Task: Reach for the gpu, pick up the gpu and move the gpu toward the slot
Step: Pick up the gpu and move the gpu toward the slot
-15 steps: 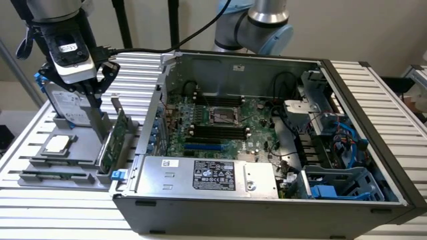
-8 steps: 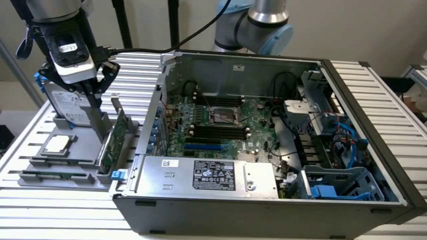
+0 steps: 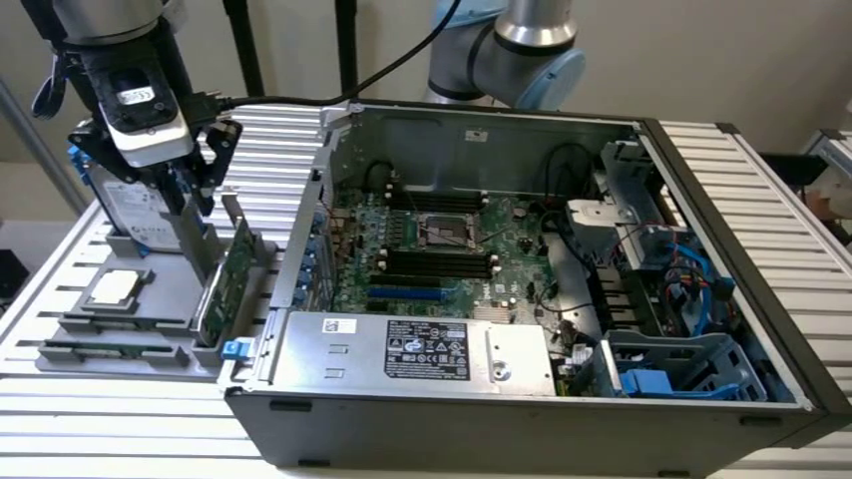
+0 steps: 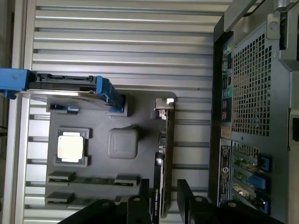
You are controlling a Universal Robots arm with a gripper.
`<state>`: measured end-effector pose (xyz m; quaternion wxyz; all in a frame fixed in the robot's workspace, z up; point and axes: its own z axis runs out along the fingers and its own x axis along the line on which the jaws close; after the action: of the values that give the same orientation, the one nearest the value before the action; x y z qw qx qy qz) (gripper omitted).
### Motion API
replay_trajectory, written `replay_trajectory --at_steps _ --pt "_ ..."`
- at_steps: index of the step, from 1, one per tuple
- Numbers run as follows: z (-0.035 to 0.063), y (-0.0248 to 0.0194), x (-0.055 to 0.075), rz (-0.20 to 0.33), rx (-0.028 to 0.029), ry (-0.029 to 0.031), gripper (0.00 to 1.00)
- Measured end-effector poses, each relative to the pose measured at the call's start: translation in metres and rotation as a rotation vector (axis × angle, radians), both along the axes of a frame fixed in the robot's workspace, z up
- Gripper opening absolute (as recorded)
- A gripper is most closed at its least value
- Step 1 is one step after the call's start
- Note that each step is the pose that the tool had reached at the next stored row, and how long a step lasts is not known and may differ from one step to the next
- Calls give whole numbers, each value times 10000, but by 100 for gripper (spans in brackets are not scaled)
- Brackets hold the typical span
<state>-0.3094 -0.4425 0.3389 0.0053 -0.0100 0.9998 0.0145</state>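
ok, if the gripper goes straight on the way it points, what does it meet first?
Probably the gpu: it stands on edge in the gray holder, in line with the gap of the open gripper. The card's edge would pass between the jaws, though depth is unclear.

The arm (image 3: 530, 45) shows at the upper centre of the exterior frame as a silver-grey tube ending in a rounded joint with a pale blue cap. A black cable (image 3: 306, 97) runs from there towards the wrist at the upper left. There a silver-grey cylinder meets a black housing, which carries a white-and-grey box (image 3: 140, 125) with a small label. Below it the hand (image 3: 196, 235) is dark, and the wrist view shows its black, flat-sided fingers (image 4: 185, 205).
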Motion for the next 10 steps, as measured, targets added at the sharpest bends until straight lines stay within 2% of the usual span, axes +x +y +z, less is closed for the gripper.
replay_trajectory --at_steps 2,3,10 --pt "-20 0 -6 0 -7 -64 42" --pt "-36 0 -14 -1 -8 -109 48" --pt "-165 -6 -114 -103 -7 -294 48"
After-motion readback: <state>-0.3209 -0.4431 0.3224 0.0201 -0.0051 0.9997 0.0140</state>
